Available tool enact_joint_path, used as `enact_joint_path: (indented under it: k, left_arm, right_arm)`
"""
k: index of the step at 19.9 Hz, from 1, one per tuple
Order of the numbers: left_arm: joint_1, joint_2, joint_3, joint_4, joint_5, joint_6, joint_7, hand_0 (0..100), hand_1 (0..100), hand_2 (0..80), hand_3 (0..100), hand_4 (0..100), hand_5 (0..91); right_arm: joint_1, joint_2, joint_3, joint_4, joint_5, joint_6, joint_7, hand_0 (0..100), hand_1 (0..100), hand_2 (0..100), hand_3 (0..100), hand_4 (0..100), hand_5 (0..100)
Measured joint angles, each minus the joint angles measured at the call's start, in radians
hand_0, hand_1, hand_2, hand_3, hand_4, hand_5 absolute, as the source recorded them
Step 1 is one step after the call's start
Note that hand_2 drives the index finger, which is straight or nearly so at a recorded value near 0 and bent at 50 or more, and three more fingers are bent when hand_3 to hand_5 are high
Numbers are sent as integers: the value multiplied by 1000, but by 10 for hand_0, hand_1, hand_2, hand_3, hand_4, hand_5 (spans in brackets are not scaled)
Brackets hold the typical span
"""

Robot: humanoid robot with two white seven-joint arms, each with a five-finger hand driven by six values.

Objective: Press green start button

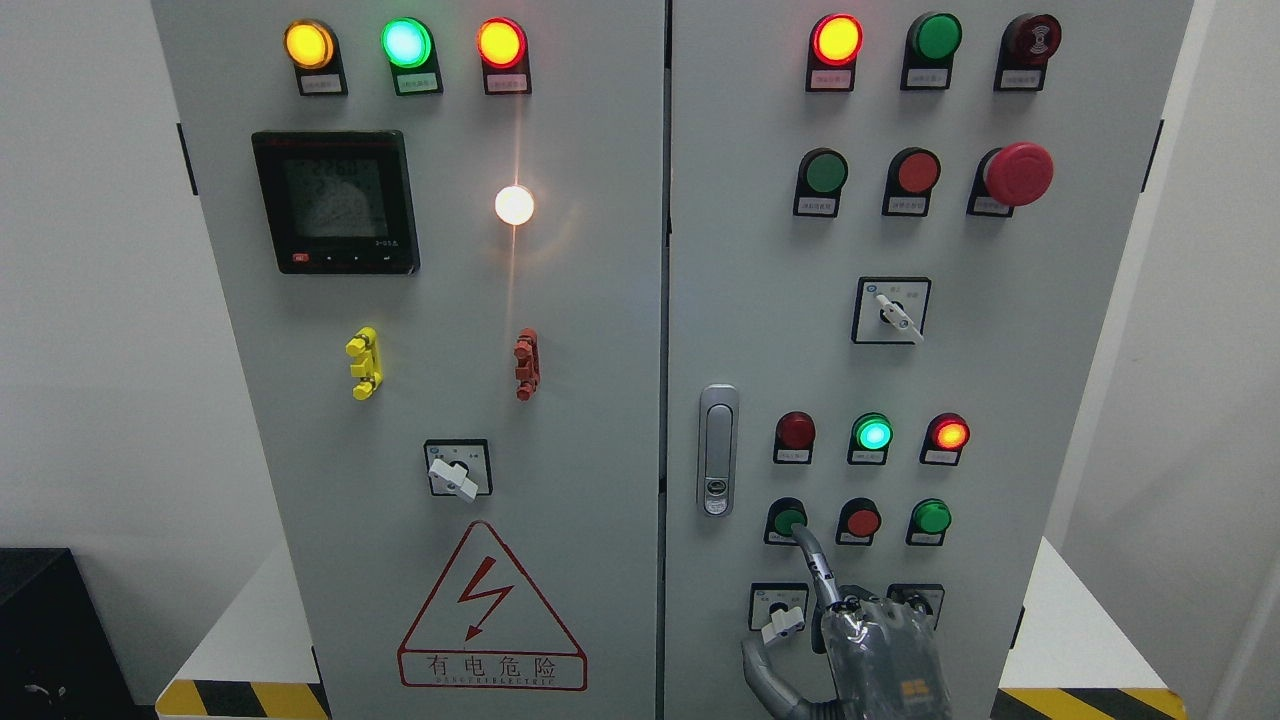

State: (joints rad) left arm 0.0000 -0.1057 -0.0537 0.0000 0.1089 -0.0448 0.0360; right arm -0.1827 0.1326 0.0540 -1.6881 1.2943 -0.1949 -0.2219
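Head view: the right hand (880,650) rises from the bottom edge, right of the middle, most fingers curled, holding nothing, its extended index finger (812,558) touching the green start button (788,520). That button sits leftmost in the lowest button row of the cabinet's right door (740,300), just beside the door handle (717,450); a lit green lamp (872,434) glows above.

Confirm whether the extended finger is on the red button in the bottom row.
No. The right hand has its fingertip on the green button, left of the red button.
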Motion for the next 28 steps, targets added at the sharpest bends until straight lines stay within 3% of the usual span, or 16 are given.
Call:
enact_joint_path:
  k: [17,28]
  left_arm:
    - [0,0,0,0,0,0,0,120,556,0,0,0,0]
    - [0,0,0,0,0,0,0,120,556,0,0,0,0]
  right_arm:
    - [-46,1,9,66,1,14,2,355,327,0,874,852,1000]
    - [-35,4,9,48,-24,4,14,510,398,13,862,827,1000]
